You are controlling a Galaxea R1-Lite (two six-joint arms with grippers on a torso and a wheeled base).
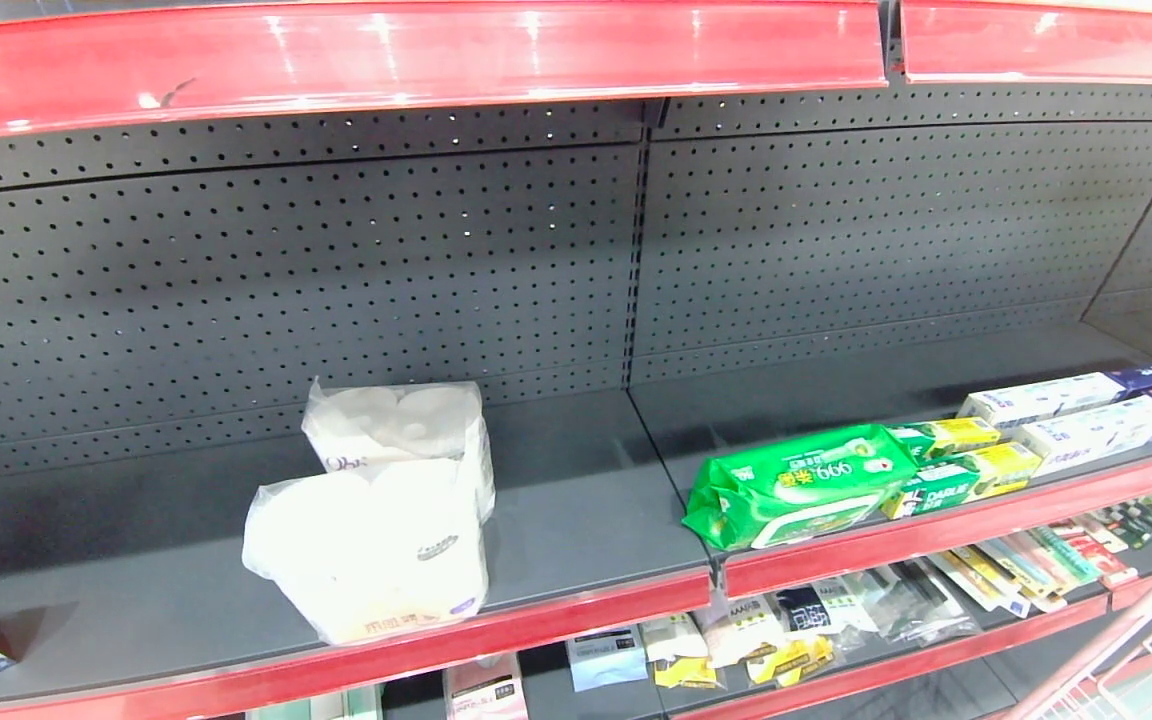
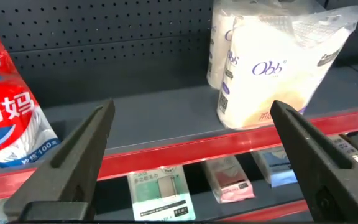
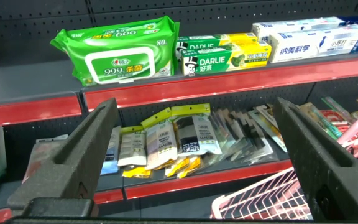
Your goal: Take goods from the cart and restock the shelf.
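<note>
Head view: two white roll packs (image 1: 371, 555) are sitting on the shelf (image 1: 576, 520), one behind the other, with the front one at the left section's front edge. A green wipes pack (image 1: 801, 485) is lying at the right section's front edge, and toothpaste boxes (image 1: 956, 465) are lining up just beside it. A pink cart (image 1: 1136, 650) is showing below the shelf's right end.

Left wrist view: the left claw (image 2: 191, 111) is gaping released, gripping nothing and facing the roll packs.

Right wrist view: the right claw (image 3: 196, 107) is gaping released, gripping nothing and facing the shelf edge under the wipes pack, with the cart below.
</note>
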